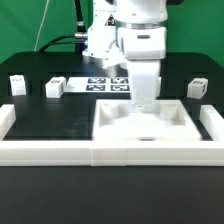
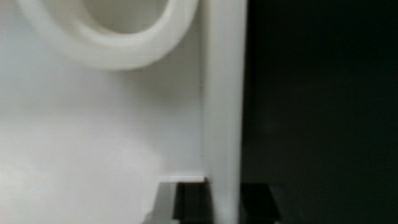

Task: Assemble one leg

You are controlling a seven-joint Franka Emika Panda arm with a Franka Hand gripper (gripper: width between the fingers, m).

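We see the first leg lying on the black mat just beyond the white panel's far corner, towards the exterior view's right. Nothing holds it, and its coded tag faces the camera. The second leg and the third leg lie farther from the panel, off towards the exterior view's left, apart from each other and also free of the arm. The marker board lies flat just behind the panel's far edge, between the second leg and the first. The panel itself lies flat against the white fence that borders the mat along the panel's near side. The gripper points straight down at the panel's far edge. In the wrist view we make out two dark fingertips, one on each side of the panel's pale edge strip. A round recess shows in the panel's face on one side of that strip and black mat on the other. The fingers are pressing on the edge, not merely standing around it.
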